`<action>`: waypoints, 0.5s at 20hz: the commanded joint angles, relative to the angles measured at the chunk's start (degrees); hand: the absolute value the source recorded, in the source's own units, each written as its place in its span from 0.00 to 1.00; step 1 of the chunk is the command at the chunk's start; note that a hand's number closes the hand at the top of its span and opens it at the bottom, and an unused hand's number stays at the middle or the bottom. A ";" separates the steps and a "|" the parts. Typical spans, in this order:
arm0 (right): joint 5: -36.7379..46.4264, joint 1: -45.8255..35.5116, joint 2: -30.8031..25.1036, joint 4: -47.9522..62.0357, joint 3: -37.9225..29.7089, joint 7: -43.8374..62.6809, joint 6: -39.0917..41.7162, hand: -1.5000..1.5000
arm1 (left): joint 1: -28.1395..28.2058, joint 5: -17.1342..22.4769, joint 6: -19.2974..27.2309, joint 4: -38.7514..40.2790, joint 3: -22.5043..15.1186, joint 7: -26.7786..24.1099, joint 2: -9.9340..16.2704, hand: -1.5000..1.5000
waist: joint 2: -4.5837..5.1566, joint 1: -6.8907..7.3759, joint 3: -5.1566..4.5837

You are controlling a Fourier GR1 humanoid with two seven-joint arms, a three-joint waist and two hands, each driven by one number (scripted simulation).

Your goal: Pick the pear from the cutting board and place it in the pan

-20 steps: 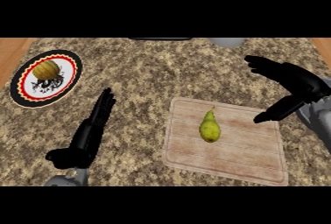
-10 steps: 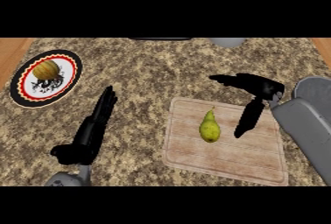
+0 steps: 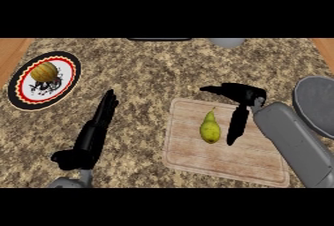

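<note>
1. No readable words, numbers, brands or signs show anywhere in the head view.
2. The plate (image 3: 23,90) at the left carries a black-and-white drawing in its middle, with no letters to make out.

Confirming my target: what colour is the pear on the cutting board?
Yellow-green, seen in the head view: the pear.

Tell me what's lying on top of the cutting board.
On the cutting board lies only the pear. The right hand hangs over it beside the pear, fingers pointing left, hiding part of the board.
</note>
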 commanded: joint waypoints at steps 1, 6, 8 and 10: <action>3.95 0.91 2.73 -0.52 -2.44 1.31 1.30 0.00 | 1.80 0.40 -1.90 -3.07 2.16 1.72 1.02 0.50 | -0.06 -0.11 0.00; 8.37 5.73 2.98 -1.21 -3.61 -0.86 1.24 0.00 | 1.00 -1.27 -1.55 -2.39 3.00 2.10 -0.44 0.50 | -0.06 -0.28 0.00; 8.49 3.95 6.15 0.03 -6.04 0.83 0.07 0.00 | -0.11 -1.34 -2.72 0.35 2.19 1.44 -2.14 0.50 | -0.03 -0.23 0.00; 10.89 2.36 7.70 4.57 -6.51 -1.57 -1.29 0.00 | -0.68 -0.74 -4.98 5.06 4.52 -3.45 -1.41 0.50 | 0.05 -0.12 -0.01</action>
